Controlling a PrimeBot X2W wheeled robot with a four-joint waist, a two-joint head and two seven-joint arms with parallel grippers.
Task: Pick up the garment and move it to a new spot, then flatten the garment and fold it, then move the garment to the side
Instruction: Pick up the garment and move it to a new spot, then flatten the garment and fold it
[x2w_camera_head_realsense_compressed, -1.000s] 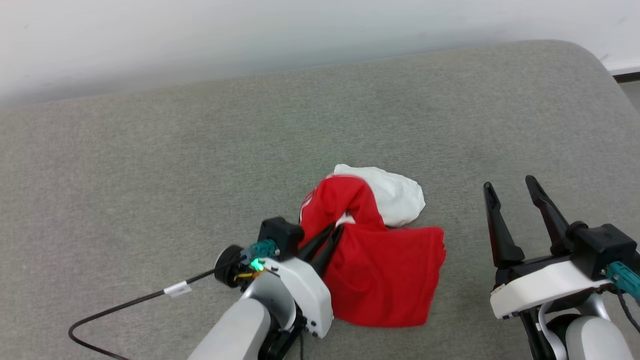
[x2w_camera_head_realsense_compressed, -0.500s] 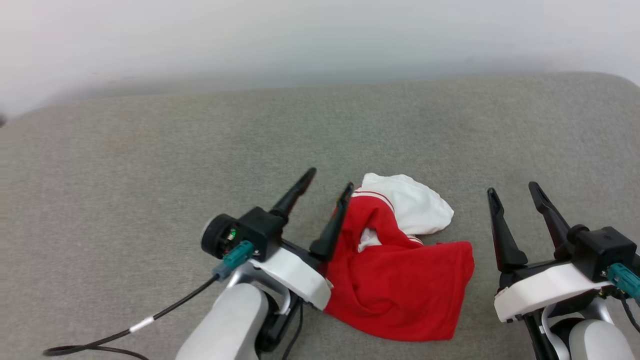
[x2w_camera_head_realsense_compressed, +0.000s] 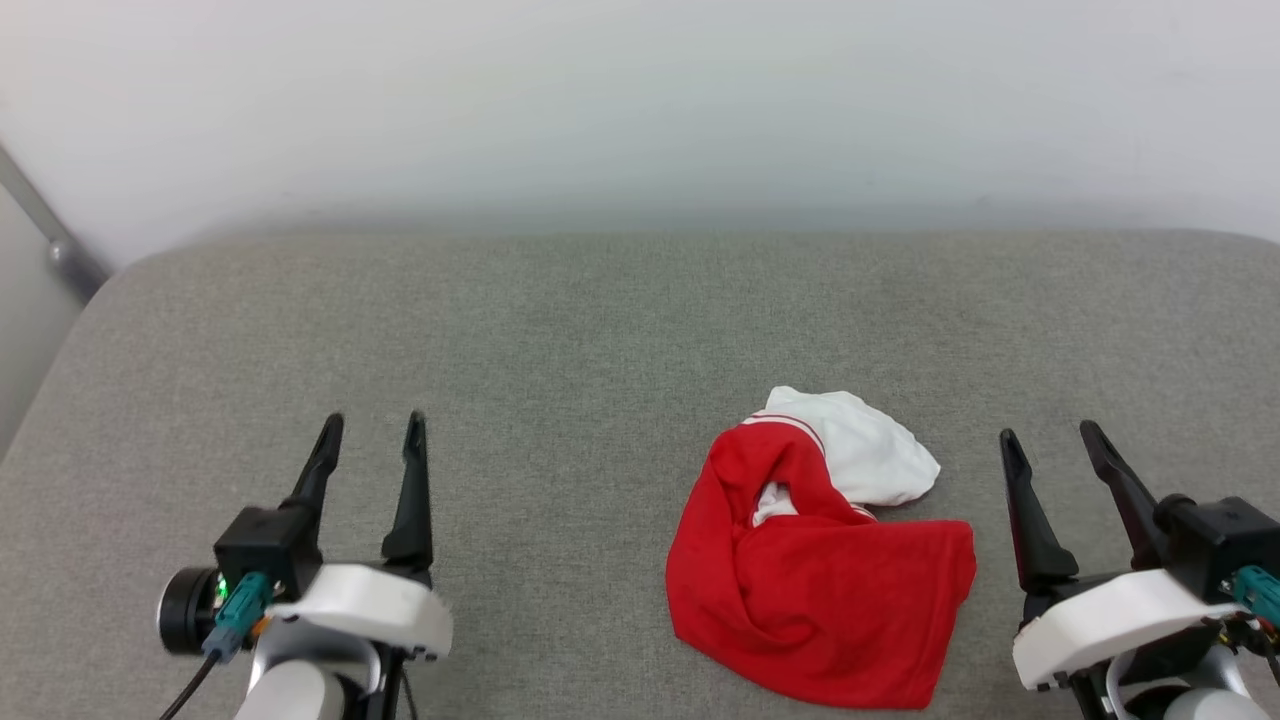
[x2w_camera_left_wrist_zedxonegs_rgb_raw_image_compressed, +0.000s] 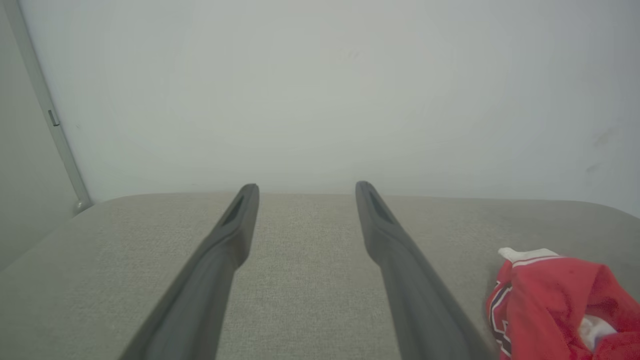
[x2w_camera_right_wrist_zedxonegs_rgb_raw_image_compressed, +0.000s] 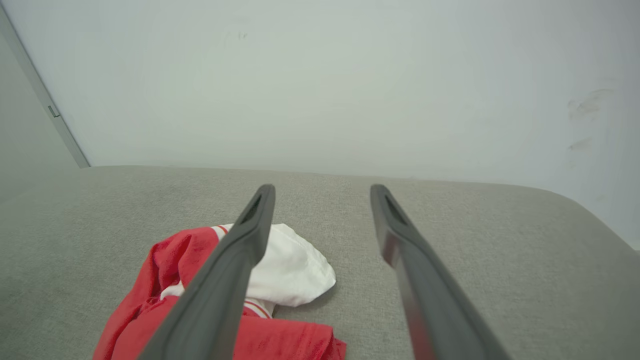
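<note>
Lying crumpled, the garment (x2w_camera_head_realsense_compressed: 820, 590) shows black lettering (x2w_camera_left_wrist_zedxonegs_rgb_raw_image_compressed: 496, 304) in the left wrist view.

The garment (x2w_camera_head_realsense_compressed: 830, 610) is soft matt cloth, creased. The grey cushion (x2w_camera_head_realsense_compressed: 560, 330) under it has a rough woven cover. The far wall (x2w_camera_head_realsense_compressed: 640, 100) looks smooth and matt.

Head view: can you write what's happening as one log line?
garment: crumpled heap on grey cushion, unheld | left gripper: open, away from it | right gripper: open, beside it | step: not yet flattened
</note>
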